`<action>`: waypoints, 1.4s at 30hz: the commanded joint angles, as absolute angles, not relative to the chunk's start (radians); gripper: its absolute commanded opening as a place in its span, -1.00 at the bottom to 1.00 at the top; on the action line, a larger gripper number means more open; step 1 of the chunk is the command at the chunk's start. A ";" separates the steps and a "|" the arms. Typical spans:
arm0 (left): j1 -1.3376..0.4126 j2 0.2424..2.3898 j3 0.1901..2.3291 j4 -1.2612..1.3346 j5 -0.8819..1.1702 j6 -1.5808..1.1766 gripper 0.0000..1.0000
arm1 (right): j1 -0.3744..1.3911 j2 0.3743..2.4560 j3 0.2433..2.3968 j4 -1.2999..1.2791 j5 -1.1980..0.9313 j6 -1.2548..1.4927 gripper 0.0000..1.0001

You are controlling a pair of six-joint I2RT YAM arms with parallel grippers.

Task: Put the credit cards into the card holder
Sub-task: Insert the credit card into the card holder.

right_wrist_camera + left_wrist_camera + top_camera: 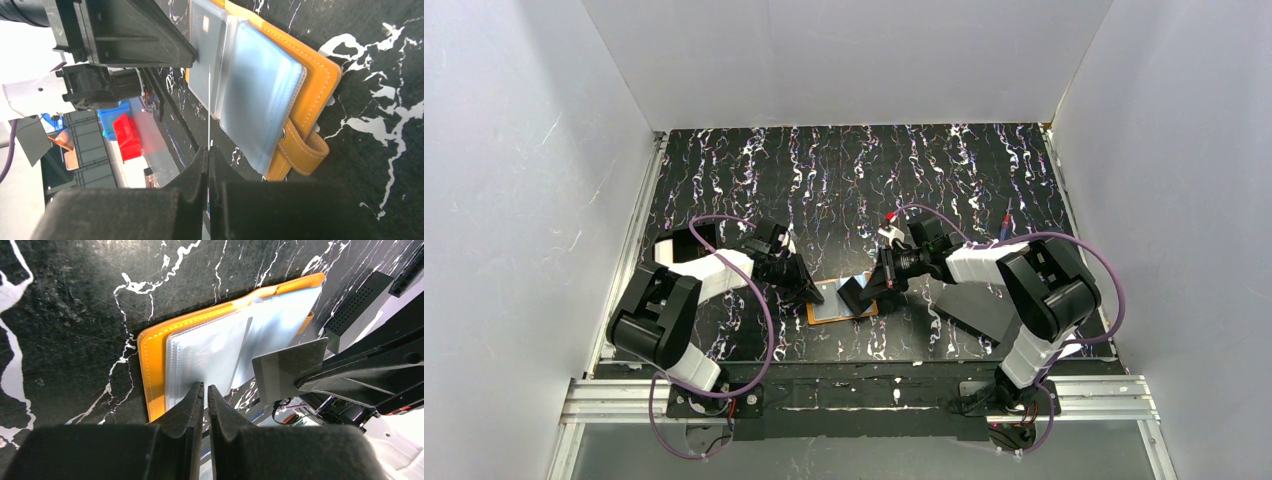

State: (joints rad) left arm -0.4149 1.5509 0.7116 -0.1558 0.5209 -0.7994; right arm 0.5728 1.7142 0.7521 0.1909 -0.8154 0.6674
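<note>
While right tool grips credit card, open card holder beside

Boxed-in bench, pale walls on 3 sides.
We're looking at a black marble-look table w/ white veins, sitting btwn plain grey-white wall panels. An aluminium rail is running along the near edge, light is glaring off the top, & a red bin and blue bin are showing beyond the edge.

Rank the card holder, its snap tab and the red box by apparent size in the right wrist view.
1. card holder, clearly largest.
2. snap tab and red box: they look about alike. The box sits farther off, so I won't rank them.
</note>
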 commanded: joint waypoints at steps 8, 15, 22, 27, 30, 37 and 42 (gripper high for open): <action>-0.420 1.562 0.692 -0.186 0.491 -0.777 -0.90 | 0.579 1.755 0.762 0.282 -0.836 0.691 -0.97; -0.420 1.556 0.686 -0.191 0.486 -0.774 -0.92 | 0.588 1.782 0.762 0.290 -0.835 0.687 -0.97; -0.421 1.555 0.690 -0.198 0.482 -0.767 -0.93 | 0.603 1.817 0.768 0.309 -0.831 0.691 -0.97; -0.421 1.557 0.689 -0.198 0.483 -0.767 -0.94 | 0.610 1.832 0.768 0.362 -0.819 0.717 -0.97; -0.420 1.560 0.688 -0.198 0.483 -0.768 -0.94 | 0.613 1.835 0.763 0.415 -0.800 0.747 -0.97; -0.421 1.560 0.689 -0.196 0.486 -0.770 -0.96 | 0.623 1.862 0.733 0.568 -0.761 0.835 -0.97; -0.421 1.557 0.683 -0.194 0.484 -0.774 -0.97 | 0.629 1.868 0.717 0.623 -0.733 0.852 -0.97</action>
State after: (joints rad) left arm -0.4149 1.5616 0.7078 -0.1574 0.5159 -0.7921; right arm 0.6193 1.8584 0.7292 0.5121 -0.7712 0.8238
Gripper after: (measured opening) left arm 0.022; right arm 0.031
